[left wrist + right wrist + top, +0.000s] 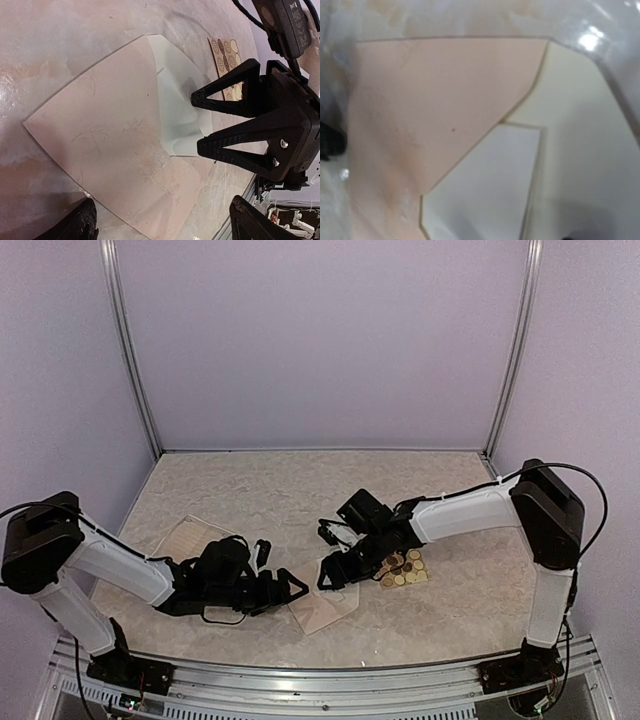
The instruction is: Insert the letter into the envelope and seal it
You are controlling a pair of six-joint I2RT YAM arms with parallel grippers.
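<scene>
two grippers, one envelope (325,608): it lies flat on the table (300,480) between them. its flap (177,110) is open under the right gripper (196,121), whose jaws are spread and empty, seemingly poised to fold it. the left gripper (288,587) gapes wide, empty, beside the near edge, probably to steady it.

Top external: fixed, high at 6 o'clock behind the arm bases, looking down on the whole table (260,490).
Left wrist: low, close, facing 3 o'clock across the envelope (115,145) to the right fingers (205,99).
Right wrist: nearest, straight down.
Shared by all: envelope.
Shared by first two: sticker card (405,568).
</scene>
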